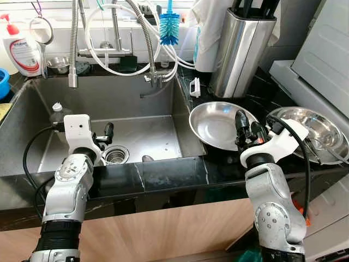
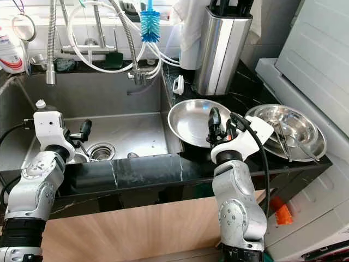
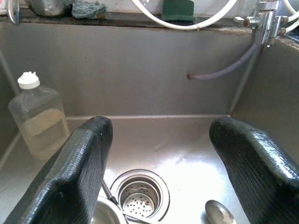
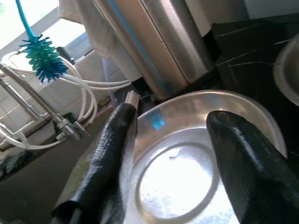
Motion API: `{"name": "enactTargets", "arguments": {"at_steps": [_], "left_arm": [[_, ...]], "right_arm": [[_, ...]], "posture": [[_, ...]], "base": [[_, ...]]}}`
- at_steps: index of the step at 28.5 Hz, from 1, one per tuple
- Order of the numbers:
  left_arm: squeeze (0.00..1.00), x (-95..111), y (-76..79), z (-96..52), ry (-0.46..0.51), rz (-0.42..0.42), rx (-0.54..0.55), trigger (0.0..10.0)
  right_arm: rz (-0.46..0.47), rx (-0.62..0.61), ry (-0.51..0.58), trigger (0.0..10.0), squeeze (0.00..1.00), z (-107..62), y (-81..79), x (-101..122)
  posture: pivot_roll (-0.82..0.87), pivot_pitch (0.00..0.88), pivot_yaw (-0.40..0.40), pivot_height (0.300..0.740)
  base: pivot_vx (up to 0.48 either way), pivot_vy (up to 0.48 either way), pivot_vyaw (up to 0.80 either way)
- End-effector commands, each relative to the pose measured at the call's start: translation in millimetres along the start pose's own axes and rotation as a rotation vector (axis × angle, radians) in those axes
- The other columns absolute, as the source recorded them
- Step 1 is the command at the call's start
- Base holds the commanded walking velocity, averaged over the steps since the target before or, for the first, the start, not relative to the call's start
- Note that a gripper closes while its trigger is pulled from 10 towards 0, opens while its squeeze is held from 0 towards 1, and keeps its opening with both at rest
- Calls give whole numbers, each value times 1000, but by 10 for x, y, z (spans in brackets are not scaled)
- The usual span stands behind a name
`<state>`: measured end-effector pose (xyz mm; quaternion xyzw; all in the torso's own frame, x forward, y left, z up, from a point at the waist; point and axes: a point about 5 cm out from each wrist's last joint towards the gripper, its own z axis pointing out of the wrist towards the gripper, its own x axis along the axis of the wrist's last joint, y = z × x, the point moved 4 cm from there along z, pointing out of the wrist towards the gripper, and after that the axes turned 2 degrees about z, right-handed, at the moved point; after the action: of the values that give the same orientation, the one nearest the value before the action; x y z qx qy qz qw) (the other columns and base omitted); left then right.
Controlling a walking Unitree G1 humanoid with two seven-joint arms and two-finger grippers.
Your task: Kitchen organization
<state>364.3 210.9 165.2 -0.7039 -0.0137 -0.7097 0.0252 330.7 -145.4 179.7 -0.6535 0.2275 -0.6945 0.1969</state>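
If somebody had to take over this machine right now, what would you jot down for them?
Left gripper: open, holding nothing, over the sink near the drain.
Right gripper: open, holding nothing, at the near edge of the steel plate on the counter.
In the sink: a spoon and a clear bottle in the left corner.
A steel bowl with utensils sits to the right of the plate.
Done: nothing picked up yet. Left: likely grasp the plate, then tidy the rest.

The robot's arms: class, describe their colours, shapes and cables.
Both arms are silver, built of rounded jointed segments, with white wrist housings. A black cable loops from each wrist. The left hand and right hand each end in two long black fingers with a textured surface.
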Motion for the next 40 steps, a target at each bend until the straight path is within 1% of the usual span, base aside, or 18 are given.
{"name": "enactTargets", "arguments": {"at_steps": [1,4,7,8,9,12,13,14,23,27,35,38,40], "left_arm": [[0,43,20,-19,19,19,-10,10000],[0,35,31,-22,17,20,-13,10000],[0,30,34,-23,16,21,-16,10000],[0,30,33,-22,16,20,-15,10000],[0,29,32,-22,15,20,-15,10000],[0,29,32,-22,15,20,-15,10000],[0,28,33,-23,14,21,-15,10000],[0,28,35,-22,14,21,-16,10000],[0,23,29,-26,14,24,-13,10000],[0,12,32,-32,10,27,-15,10000],[0,8,39,-32,8,30,-19,10000],[0,6,48,-30,8,28,-22,10000],[0,4,53,-30,8,27,-24,10000]], "right_arm": [[-5,-35,2,9882,0,-36,32,13],[3,-83,-27,10000,0,-58,92,-49],[12,-102,-37,10000,0,-66,124,-72],[23,-121,-45,2863,0,-70,153,-84],[29,-135,-51,0,0,-72,176,-93],[47,-163,-55,0,0,-77,215,-99],[43,-179,-59,9373,0,-81,235,-99],[42,-186,-62,10000,0,-83,243,-99],[61,-220,-63,10000,0,-99,287,-96],[80,-224,-68,10000,0,-101,276,-107],[95,-243,-79,10000,0,-74,303,-114],[79,-251,-94,10000,0,-58,314,-136],[35,-266,-115,10000,0,-30,340,-145]], "posture": [[69,0,-47,740],[69,0,-48,740],[69,0,-48,740],[67,0,-47,740],[67,0,-47,740],[67,0,-48,740],[65,0,-48,740],[65,0,-48,740],[66,4,-49,740],[65,7,-50,740],[63,8,-49,740],[61,7,-48,740],[55,5,-45,740]], "base": [[0,0,0],[0,0,0],[0,0,0],[0,0,0],[0,0,0],[0,0,0],[0,0,0],[0,0,0],[0,0,0],[0,0,0],[0,0,0],[0,0,0],[0,0,0]]}}
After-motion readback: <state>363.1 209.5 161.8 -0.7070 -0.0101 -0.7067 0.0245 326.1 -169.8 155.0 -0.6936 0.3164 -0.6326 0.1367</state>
